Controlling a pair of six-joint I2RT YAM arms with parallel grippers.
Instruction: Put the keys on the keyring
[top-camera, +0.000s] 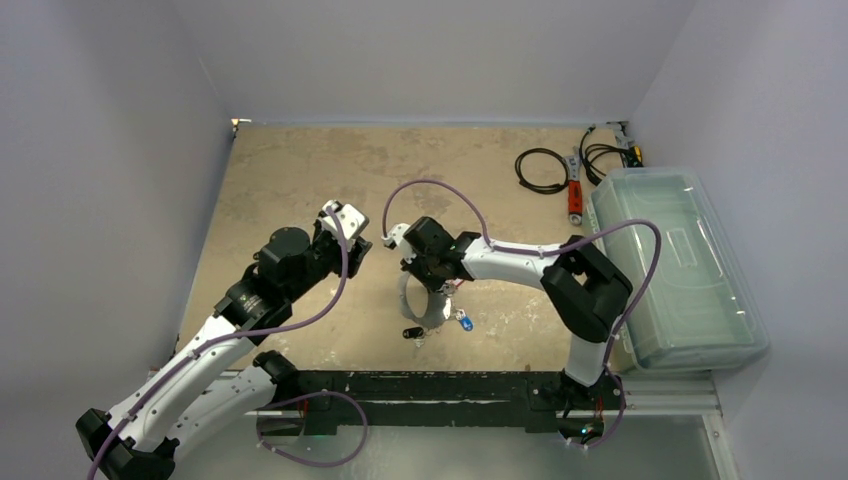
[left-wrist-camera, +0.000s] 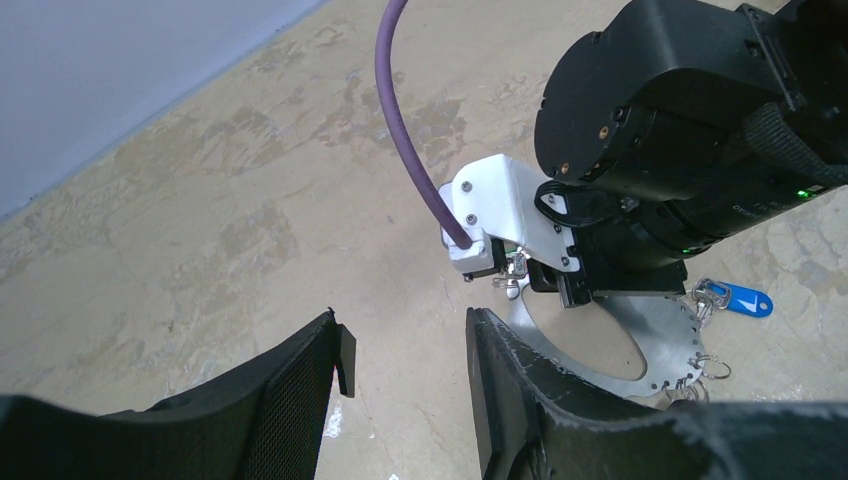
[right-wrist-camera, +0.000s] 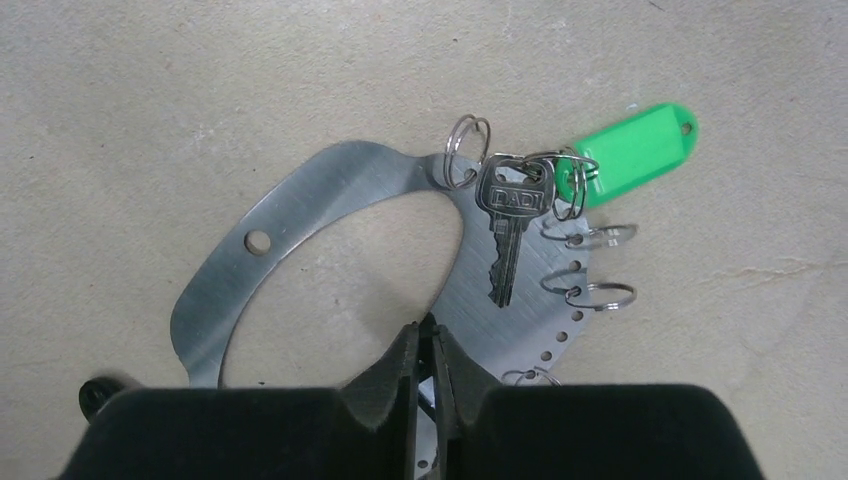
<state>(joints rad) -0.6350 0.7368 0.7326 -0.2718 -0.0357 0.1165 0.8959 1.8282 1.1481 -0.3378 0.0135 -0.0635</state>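
One keyring (right-wrist-camera: 300, 200), perhaps three keys (right-wrist-camera: 507, 235), one clear bin (top-camera: 680, 265)

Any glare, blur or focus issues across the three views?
Top external: even light, no glare, keys too small to resolve. Left wrist: own fingers dark, slightly soft; blue tag sharp. Right wrist: keyring crisp with mild sheen, key stamp legible.

We take this for a robotics lab. Bare walls (top-camera: 110, 150) box a scuffed tabletop (top-camera: 290, 180), cables (top-camera: 540, 170) and a storage bin (top-camera: 680, 270).
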